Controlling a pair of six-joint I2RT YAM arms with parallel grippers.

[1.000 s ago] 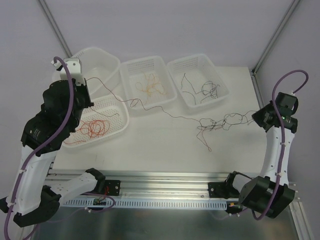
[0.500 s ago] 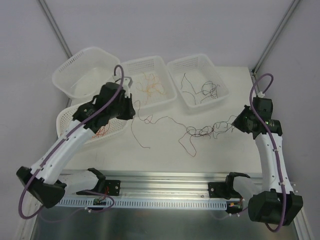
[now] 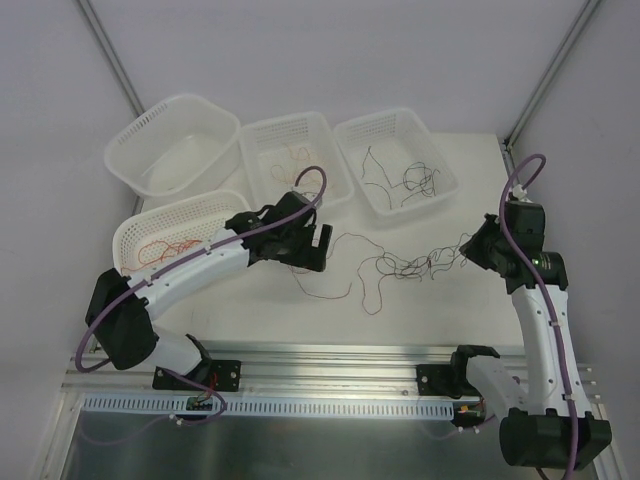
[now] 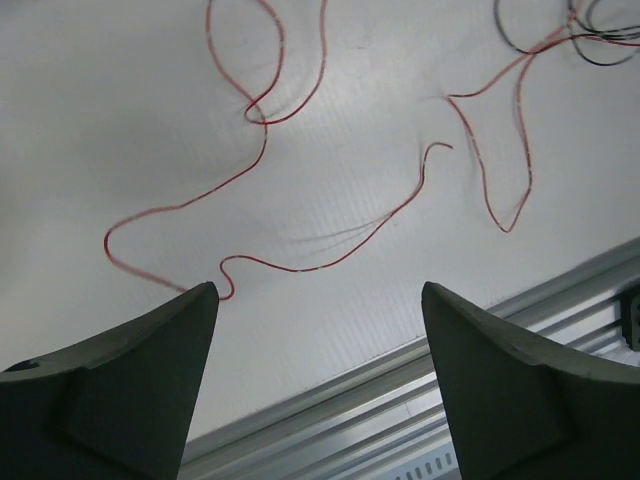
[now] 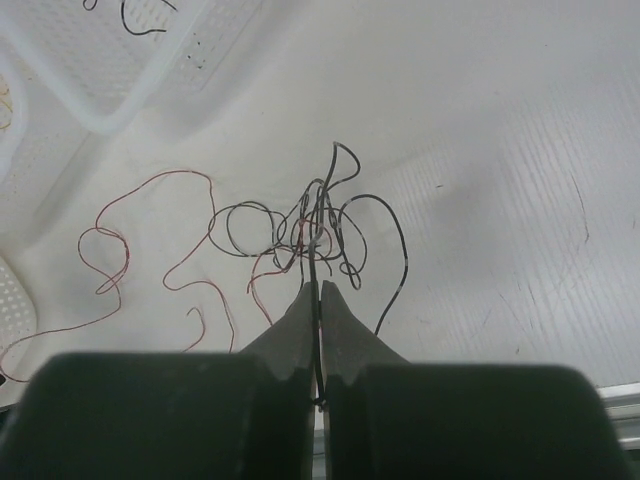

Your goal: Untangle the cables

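The right gripper (image 5: 320,288) pinches a black strand (image 5: 314,255) of the cables (image 3: 415,264), whose tangle runs leftward toward the spread left gripper (image 4: 315,295) (empty, above a red strand (image 4: 300,268)).

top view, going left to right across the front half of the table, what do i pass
low basket with red wires → left gripper, open → tangle of cables → right gripper, shut on that tangle
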